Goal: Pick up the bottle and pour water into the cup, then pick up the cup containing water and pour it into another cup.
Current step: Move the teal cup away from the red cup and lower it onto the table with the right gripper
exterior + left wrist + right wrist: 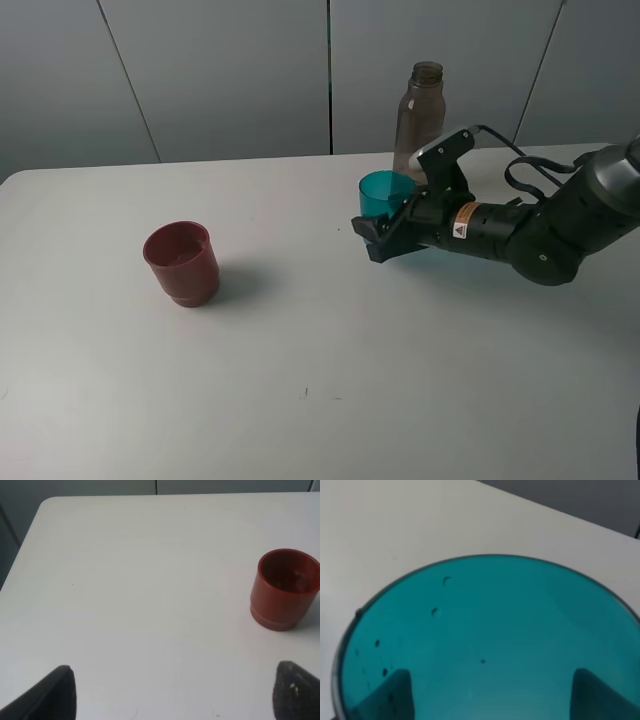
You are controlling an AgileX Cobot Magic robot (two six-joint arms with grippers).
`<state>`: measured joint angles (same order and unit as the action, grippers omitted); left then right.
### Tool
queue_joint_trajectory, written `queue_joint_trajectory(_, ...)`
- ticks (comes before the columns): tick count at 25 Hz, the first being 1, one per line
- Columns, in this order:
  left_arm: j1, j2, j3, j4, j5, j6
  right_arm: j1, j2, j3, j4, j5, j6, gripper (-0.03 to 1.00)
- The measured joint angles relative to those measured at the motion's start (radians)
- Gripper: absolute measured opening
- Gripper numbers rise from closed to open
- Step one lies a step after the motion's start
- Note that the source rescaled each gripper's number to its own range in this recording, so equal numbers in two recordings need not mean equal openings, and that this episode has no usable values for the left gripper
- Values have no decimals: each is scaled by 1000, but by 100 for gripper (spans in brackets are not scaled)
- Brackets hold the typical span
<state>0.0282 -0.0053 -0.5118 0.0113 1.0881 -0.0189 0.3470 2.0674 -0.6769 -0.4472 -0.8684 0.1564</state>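
White desk is carrying everything in the exterior high view. At its right rear, the right end effector is reaching in from the right and wrapping its dark fingers around the teal cup, which is staying upright. Just behind the cup, the smoky-grey bottle is standing uncapped near the desk's far edge. Well apart on the left, another cup, dull red, is sitting upright on its own.

Through the left wrist view, the left end effector is hanging released above bare desk, its two dark fingertips spreading wide with nothing between them; the red cup is standing ahead and off to one side.

Through the right wrist view, the teal cup is filling the frame, and the fingers are showing through its translucent wall on both sides, grasping it.
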Motion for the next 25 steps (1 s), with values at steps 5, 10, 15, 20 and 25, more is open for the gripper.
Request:
queue_joint_trajectory(5, 0, 0, 0, 0, 0, 0, 0, 76, 0, 2, -155, -49, 7)
queue_joint_trajectory(10, 0, 0, 0, 0, 0, 0, 0, 122, 0, 2, -195, -81, 7)
queue_joint_trajectory(15, 0, 0, 0, 0, 0, 0, 0, 124, 0, 17, -188, -89, 7)
queue_joint_trajectory(20, 0, 0, 0, 0, 0, 0, 0, 124, 0, 32, -137, -91, 7)
queue_joint_trajectory(25, 0, 0, 0, 0, 0, 0, 0, 124, 0, 41, -133, -91, 7)
